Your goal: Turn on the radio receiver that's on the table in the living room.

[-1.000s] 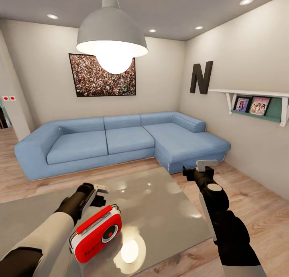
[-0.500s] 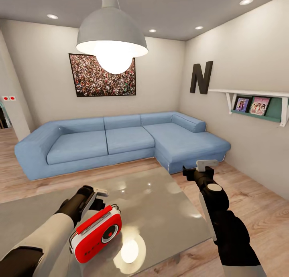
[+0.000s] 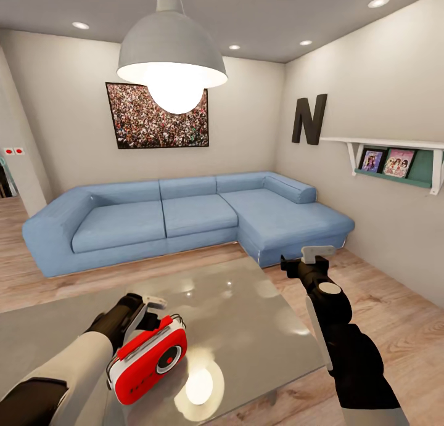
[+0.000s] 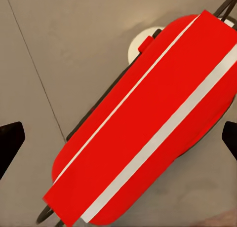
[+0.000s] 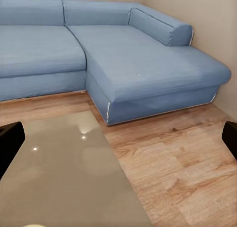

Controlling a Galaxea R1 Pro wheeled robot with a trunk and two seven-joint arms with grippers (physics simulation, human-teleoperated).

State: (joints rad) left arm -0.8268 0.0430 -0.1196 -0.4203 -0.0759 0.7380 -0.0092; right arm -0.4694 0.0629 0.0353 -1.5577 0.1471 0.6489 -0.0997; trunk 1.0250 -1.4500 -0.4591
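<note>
In the living room, the robot's left gripper (image 3: 150, 311) had closed in on the radio receiver (image 3: 148, 358) over the past second, sliding from a spot behind and clear of the red set to one right at its upper rear edge. The radio lay tilted on the near left part of the glossy grey counter (image 3: 259, 327), its round dial facing the camera and its position unchanged. From the left wrist, the radio's red top (image 4: 148, 123) with its white stripes spanned the space between the two dark fingertips (image 4: 10, 143) at the frame edges; the jaws stood spread wide, released, with nothing between them gripped. Whether a finger already touched the casing could not be told.

The right gripper (image 3: 308, 259) held where it had been, raised over the far right edge of the counter, its jaws likewise apart and empty, its wrist camera looking across the counter (image 5: 59, 177) toward the blue sofa (image 5: 138, 59) and the plank floor (image 5: 182, 158).

The approach suggested the left arm was lining up to grasp the set; the radio appeared not yet switched on.
</note>
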